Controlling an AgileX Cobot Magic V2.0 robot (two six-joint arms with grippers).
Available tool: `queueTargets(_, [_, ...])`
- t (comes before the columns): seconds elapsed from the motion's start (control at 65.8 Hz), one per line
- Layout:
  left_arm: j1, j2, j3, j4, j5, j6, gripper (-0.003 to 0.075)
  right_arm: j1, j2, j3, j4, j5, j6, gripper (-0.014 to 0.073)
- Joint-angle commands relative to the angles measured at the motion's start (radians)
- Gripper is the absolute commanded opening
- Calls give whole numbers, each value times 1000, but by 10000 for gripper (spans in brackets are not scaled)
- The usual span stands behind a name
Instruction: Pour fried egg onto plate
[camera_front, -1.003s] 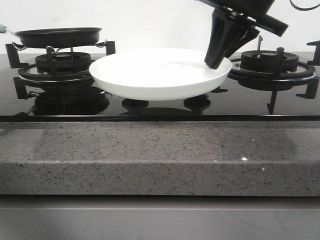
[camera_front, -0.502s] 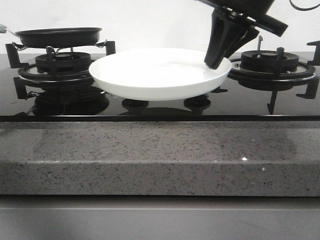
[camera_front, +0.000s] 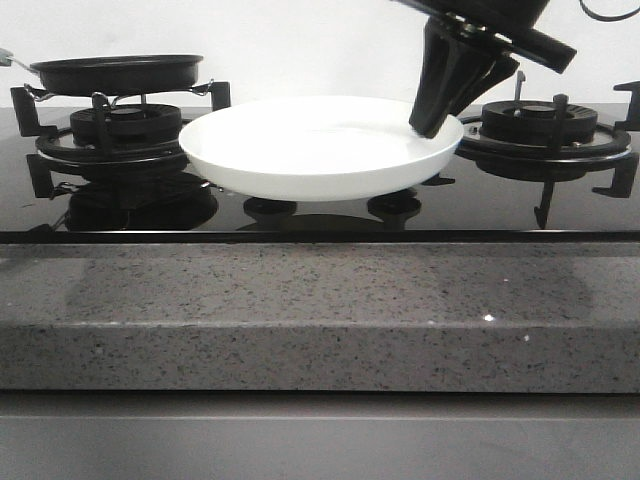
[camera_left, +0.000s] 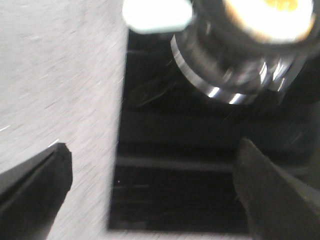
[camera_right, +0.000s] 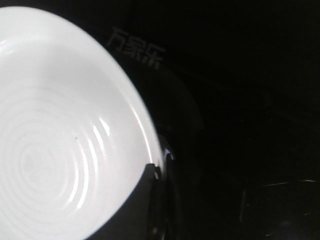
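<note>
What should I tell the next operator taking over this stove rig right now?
Right gripper: shut on the rim of the plate, which sits between the two burners.
Left gripper: open, holding nothing, over the counter edge by the stove.
Frying pan: on the left burner; the fried egg appears to be still in it, blurred.
Done: plate gripped.
Left: take the pan and tip the egg onto the plate.

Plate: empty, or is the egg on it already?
Empty. The plate shows only bare white ridged surface in the right wrist view, with no egg on it.
</note>
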Motion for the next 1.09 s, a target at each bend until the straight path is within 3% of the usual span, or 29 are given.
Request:
queueTargets(0.0, [71,50,-71,-241,-26,88,641,-2,-57,-20,27,-25,-11,-66])
queueTargets(0.152, [154,160,-91,-513,-38,116,641,-2,-57,-20,27,-25,-11,-66])
queueTargets(0.334, [177,282,-91,-750,-55,116,641,-2,-57,-20,27,-25,-11,-66])
queueTargets(0.593, [175,421,-91,-977,-87,139,641,-2,-57,-20,27,-25,-11,-66])
queueTargets(0.775, [175,474,-91,-1057,-78,161,634,-2,-57,-20,27,-25,-11,-66])
queueTargets(1.079, [175,486,-91,-1147,-20,188,452,-2,-57,-20,27,-25,-11,-66])
